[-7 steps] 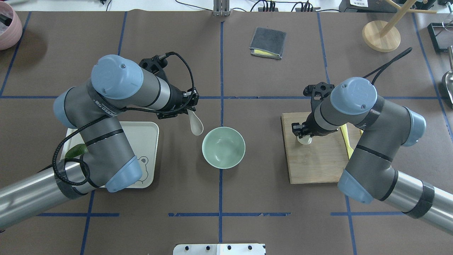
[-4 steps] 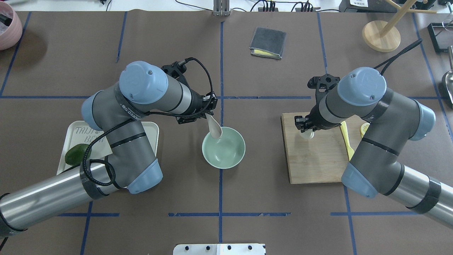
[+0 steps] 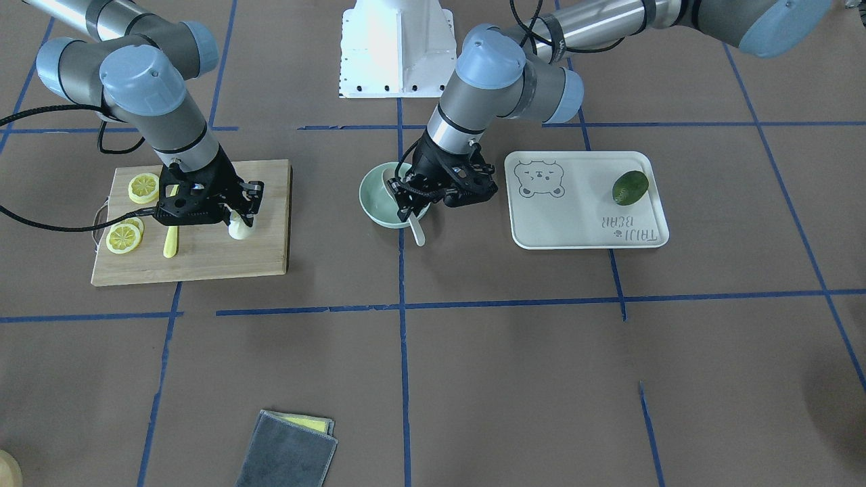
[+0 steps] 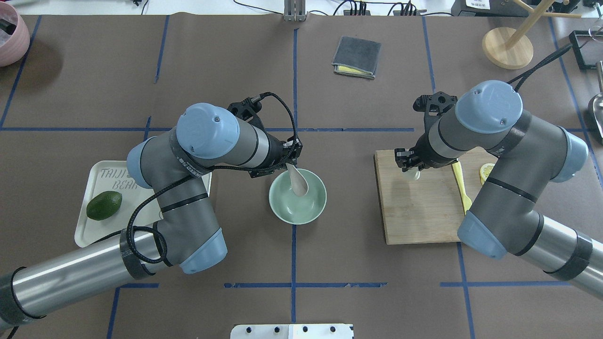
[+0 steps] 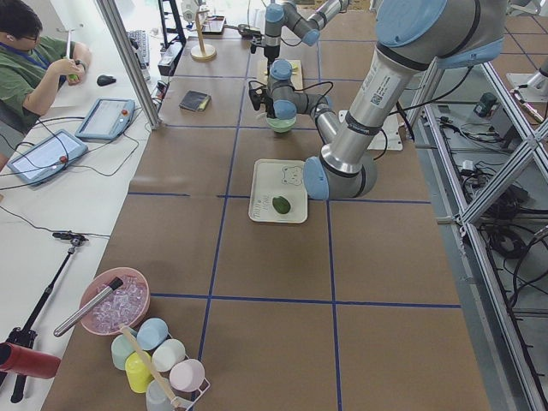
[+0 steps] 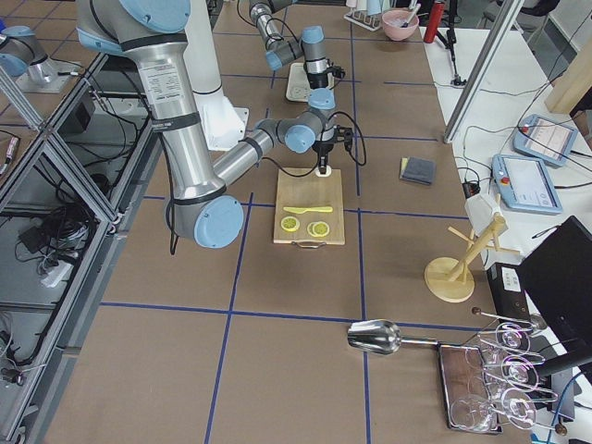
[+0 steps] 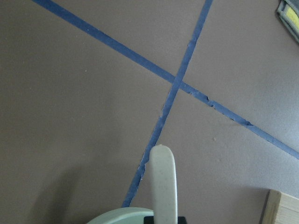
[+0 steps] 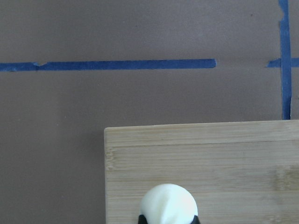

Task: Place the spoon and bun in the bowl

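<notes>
My left gripper (image 4: pixel 289 164) is shut on the handle of the white spoon (image 4: pixel 298 184). It holds the spoon tilted, scoop down, over the pale mint-green bowl (image 4: pixel 282 213) at the table's middle. The left wrist view shows the spoon (image 7: pixel 163 179) sticking out past the bowl's rim (image 7: pixel 119 217). My right gripper (image 4: pixel 411 170) is shut on the white bun (image 4: pixel 414 175), low over the far left part of the wooden cutting board (image 4: pixel 419 216). The right wrist view shows the bun (image 8: pixel 169 204) between the fingers, with the board's corner (image 8: pixel 154 149) beyond it.
A white bear-print tray (image 4: pixel 106 176) with a dark green fruit (image 4: pixel 104 205) lies left of the bowl. A yellow knife (image 4: pixel 462 190) and lemon slices (image 3: pixel 143 187) lie on the board. A grey cloth (image 4: pixel 356 57), a wooden stand (image 4: pixel 507 47) and a pink bowl (image 4: pixel 9 35) sit at the far edge.
My left arm has carried the spoon to the right, from beside the bowl to over it. My right gripper has moved a little away from the robot with the bun.
</notes>
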Available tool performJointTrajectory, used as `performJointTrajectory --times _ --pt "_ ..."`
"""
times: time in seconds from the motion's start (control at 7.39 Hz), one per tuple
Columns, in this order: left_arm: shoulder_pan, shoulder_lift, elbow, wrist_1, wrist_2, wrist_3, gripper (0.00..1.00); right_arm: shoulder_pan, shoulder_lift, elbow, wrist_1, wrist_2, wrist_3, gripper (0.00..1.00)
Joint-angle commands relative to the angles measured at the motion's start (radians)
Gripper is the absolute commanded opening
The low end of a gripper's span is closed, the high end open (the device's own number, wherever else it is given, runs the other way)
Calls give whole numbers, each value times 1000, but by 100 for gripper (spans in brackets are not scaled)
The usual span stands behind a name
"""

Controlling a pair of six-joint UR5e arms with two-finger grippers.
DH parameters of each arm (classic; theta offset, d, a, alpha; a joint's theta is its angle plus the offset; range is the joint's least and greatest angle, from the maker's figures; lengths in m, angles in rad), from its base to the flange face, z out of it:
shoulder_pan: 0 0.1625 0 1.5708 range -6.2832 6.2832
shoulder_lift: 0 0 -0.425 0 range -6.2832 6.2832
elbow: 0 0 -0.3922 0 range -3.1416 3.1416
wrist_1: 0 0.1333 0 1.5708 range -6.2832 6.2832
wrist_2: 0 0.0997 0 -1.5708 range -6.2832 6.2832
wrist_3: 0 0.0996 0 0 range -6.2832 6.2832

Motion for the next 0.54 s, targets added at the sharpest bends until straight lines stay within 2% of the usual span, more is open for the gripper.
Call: performJointTrajectory --times 0.0,0.14,0.27,0.41 --pt "5 7 -3 2 6 5 84 1 10 3 0 1 0 37" --pt "3 28 -61 10 4 5 100 0 12 10 0 1 0 37" --pt "3 75 -142 15 0 6 100 0 23 10 -1 1 0 37" --pt "-3 88 -183 63 -3 43 100 0 38 10 0 -1 2 37"
